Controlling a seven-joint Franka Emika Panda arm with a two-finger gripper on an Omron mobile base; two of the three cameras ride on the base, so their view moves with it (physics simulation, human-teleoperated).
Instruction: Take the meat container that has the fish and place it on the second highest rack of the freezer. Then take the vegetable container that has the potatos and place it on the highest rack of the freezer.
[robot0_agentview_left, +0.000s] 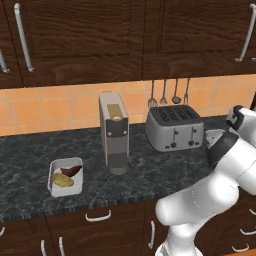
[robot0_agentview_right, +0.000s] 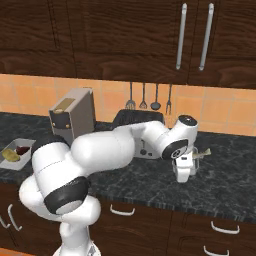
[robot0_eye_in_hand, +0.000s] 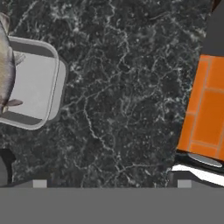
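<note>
The white meat container lies at the left of the hand view, with the grey fish in it at the picture's edge. My gripper is open, its fingertips wide apart over bare counter beside that tub. In the right base view the gripper points down at the counter, and the fish pokes out just behind it. The vegetable container sits far left on the counter with a yellow-tan potato inside. The freezer and its racks are out of view.
A coffee machine and a toaster stand on the dark stone counter between the two tubs. Utensils hang on the orange tiled wall. Dark wood cabinets hang overhead.
</note>
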